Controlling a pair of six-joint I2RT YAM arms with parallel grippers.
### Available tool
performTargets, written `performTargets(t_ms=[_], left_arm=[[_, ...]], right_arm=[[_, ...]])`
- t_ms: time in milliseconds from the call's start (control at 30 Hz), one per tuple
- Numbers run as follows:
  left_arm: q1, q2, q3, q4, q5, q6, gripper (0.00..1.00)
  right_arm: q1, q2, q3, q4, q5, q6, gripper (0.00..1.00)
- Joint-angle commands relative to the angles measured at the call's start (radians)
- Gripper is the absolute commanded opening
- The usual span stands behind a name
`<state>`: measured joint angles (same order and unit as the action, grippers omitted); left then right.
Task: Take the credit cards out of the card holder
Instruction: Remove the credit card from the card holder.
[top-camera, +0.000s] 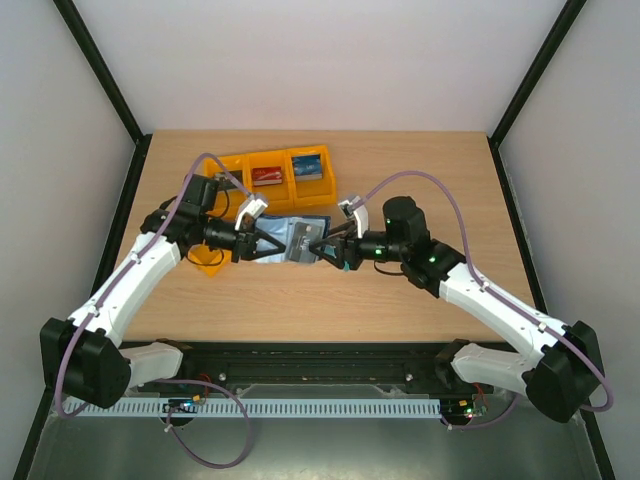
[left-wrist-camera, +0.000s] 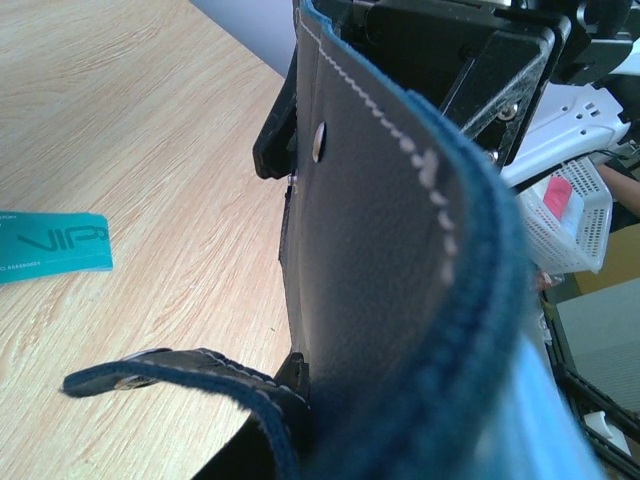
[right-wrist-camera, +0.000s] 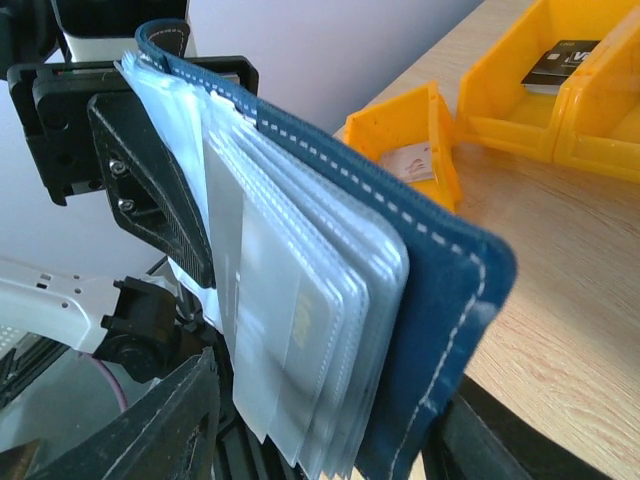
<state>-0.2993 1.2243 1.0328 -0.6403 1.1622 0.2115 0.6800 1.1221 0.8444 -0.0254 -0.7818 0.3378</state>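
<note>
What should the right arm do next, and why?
Probably nudge the right gripper onto the nearest clear plastic sleeve and close. The left gripper clamps the dark navy stitched card holder upright off the wooden table; the right jaws stand open around its sleeves, gripping nothing.

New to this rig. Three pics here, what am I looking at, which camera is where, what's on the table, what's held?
Two robot arms share a table. The overhead view looks down from behind them; the other two come from cameras on each wrist. The left gripper is shut on the card holder, a navy booklet with clear plastic sleeves seen fanned out in the right wrist view. The right gripper is at its other edge; it is open and grips nothing. On the table: orange bins holding cards, and a teal card lying loose in the left wrist view.
</note>
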Motion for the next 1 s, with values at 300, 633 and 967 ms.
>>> performTargets(t_ms=[300, 633, 967], left_arm=[[0.024, -0.034, -0.012, 0.037, 0.052, -0.022, 0.02], [0.024, -0.029, -0.02, 0.03, 0.048, -0.007, 0.02], [0.004, -0.011, -0.016, 0.024, 0.039, 0.003, 0.02]], right_arm=[[-0.002, -0.032, -0.032, 0.116, -0.049, 0.021, 0.5], [0.0, -0.041, -0.055, 0.18, -0.014, 0.052, 0.06], [0.09, 0.001, -0.058, 0.324, 0.106, 0.089, 0.04]])
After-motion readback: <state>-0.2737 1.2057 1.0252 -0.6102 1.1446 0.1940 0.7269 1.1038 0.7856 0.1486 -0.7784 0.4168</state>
